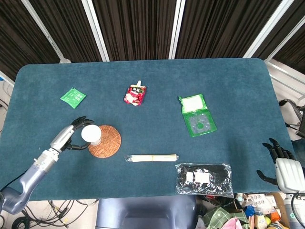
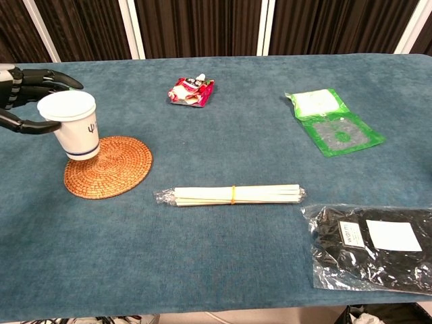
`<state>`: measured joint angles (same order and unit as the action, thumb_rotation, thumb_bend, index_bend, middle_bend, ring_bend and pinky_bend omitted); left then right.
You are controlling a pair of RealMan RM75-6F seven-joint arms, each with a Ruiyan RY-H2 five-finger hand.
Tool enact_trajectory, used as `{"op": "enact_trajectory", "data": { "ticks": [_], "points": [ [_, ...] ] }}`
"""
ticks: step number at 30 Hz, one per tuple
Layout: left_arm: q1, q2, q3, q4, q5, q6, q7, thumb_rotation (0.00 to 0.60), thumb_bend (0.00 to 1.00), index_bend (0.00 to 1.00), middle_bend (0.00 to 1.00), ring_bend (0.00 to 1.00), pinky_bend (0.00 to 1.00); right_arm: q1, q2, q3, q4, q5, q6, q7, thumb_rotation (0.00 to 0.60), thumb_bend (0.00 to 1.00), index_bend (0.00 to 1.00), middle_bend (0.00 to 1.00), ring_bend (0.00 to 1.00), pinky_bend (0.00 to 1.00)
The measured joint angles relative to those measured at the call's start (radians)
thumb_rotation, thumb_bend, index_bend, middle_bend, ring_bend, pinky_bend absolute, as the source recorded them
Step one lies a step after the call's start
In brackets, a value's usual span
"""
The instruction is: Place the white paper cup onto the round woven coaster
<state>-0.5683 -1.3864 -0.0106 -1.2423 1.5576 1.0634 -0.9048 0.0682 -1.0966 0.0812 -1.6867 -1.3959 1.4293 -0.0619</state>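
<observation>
White paper cup (image 2: 75, 125) sits upright in my left hand (image 1: 75, 135), fingers wrapped round its rim, at the woven coaster's (image 2: 111, 167) near-hand edge. Only my head view shows the right hand (image 1: 281, 164), fingers spread and holding nothing, off the worktop's (image 1: 228, 81) corner.

**Open cloth around the coaster, clutter to the right**

The white paper cup (image 2: 75, 125) is held above the round woven coaster's (image 2: 111, 169) left edge. The chopstick bundle (image 2: 233, 194) lies just right; the red pouch (image 2: 192, 91) lies well behind. Bare table (image 2: 223, 135) lies between.
</observation>
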Motion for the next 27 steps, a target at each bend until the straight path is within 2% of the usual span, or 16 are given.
{"op": "enact_trajectory", "data": {
  "ticks": [8,17,27],
  "points": [
    [-0.015,-0.069,0.019,0.100,0.039,0.007,-0.088,0.600,0.34,0.22,0.29,0.00,0.00,0.001,0.001,-0.001,-0.001,0.000,-0.003,-0.001,0.600,0.10,0.18,0.05,0.19,0.19],
    [-0.036,-0.128,0.017,0.170,0.051,0.013,-0.098,0.600,0.34,0.22,0.28,0.00,0.00,0.004,0.003,-0.003,0.001,-0.002,-0.009,0.000,0.600,0.10,0.18,0.05,0.19,0.19],
    [-0.044,-0.148,0.034,0.214,0.047,-0.016,-0.084,0.600,0.17,0.10,0.19,0.00,0.00,0.008,0.009,-0.008,-0.001,-0.004,-0.023,0.005,0.600,0.10,0.18,0.05,0.19,0.19]
  ]
}}
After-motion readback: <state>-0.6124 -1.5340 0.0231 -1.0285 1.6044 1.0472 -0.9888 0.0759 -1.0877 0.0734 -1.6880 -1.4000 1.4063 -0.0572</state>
